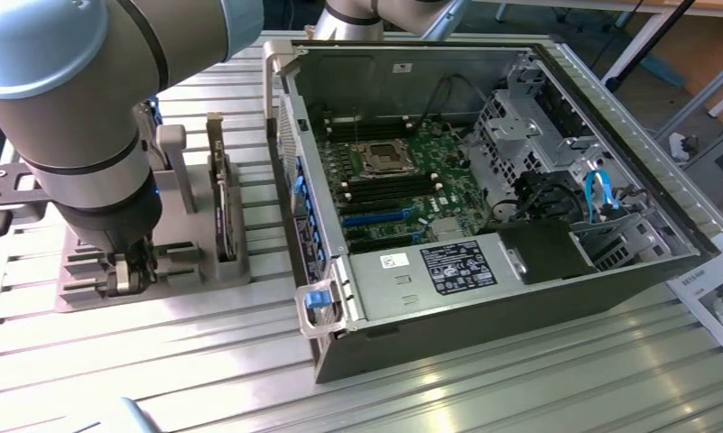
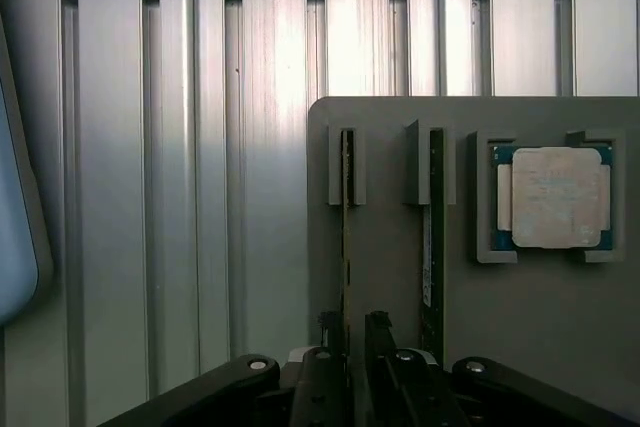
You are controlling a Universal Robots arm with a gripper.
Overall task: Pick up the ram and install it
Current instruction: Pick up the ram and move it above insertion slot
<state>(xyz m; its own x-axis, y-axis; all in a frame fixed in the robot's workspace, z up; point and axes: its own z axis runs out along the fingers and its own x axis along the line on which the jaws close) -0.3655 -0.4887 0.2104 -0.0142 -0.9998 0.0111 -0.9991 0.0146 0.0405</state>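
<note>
Standing on edge in a slot of the gray holder [image 2: 385, 247], the ram [image 2: 347, 217] looks light, thin, stiff yet fragile, best pinched by its flat faces. The end effector [image 2: 352, 332] straddles it; whether it grips cannot be told. The ram's chips and lower edge are hidden.

The exterior camera is looking down at a slant from above the counter [image 1: 482, 397], taking in the open computer case [image 1: 482, 334] and the gray holder [image 1: 205, 262], with my arm [image 1: 60, 99] looming close in front. The wrist camera is staring straight down past my gripper [image 2: 350, 332], sitting near the gray holder. Both views are sharing that holder and the ribbed counter.
</note>
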